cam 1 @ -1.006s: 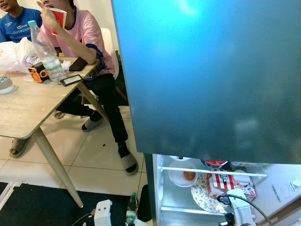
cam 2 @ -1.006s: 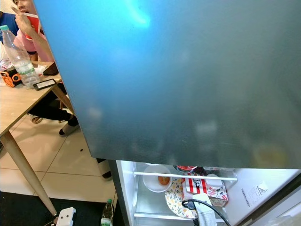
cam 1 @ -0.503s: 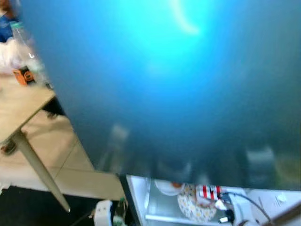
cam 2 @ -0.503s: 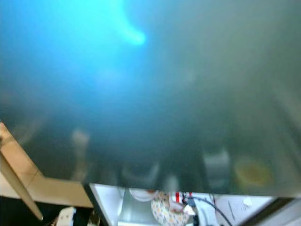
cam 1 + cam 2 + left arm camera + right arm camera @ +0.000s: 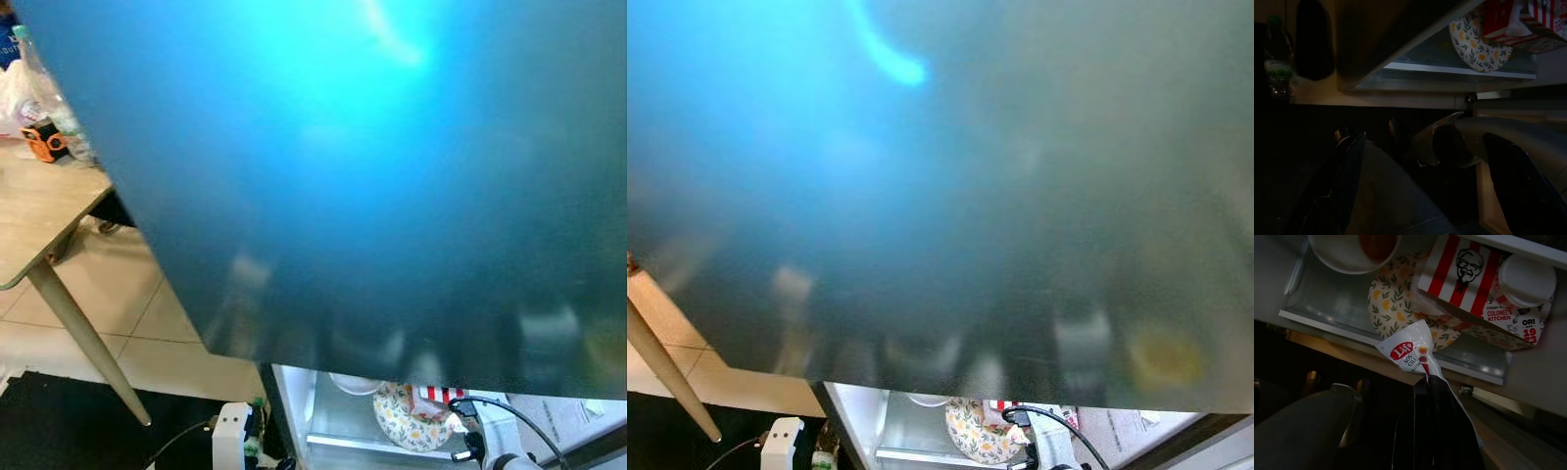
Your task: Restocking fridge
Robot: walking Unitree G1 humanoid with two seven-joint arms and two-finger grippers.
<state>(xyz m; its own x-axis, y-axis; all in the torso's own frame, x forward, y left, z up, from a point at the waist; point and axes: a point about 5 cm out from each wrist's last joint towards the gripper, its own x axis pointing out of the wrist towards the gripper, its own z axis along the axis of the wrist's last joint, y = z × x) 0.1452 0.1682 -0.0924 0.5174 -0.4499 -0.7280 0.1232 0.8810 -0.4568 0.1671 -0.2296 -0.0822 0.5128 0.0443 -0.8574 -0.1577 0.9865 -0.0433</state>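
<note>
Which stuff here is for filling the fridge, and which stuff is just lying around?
For the job:
right pincer, shut on the chili sauce packet
fridge shelf
floral plate, red-striped food box and white bowl on it

Just lying around:
wooden table
water bottle on the table
green-capped bottle on the floor

one floral plate (image 5: 1393,301), one white bowl (image 5: 1349,249), one striped box (image 5: 1469,279), one sauce packet (image 5: 1410,352), two bottles (image 5: 44,93).

Blurred blue glare above; dim wrist views.
</note>
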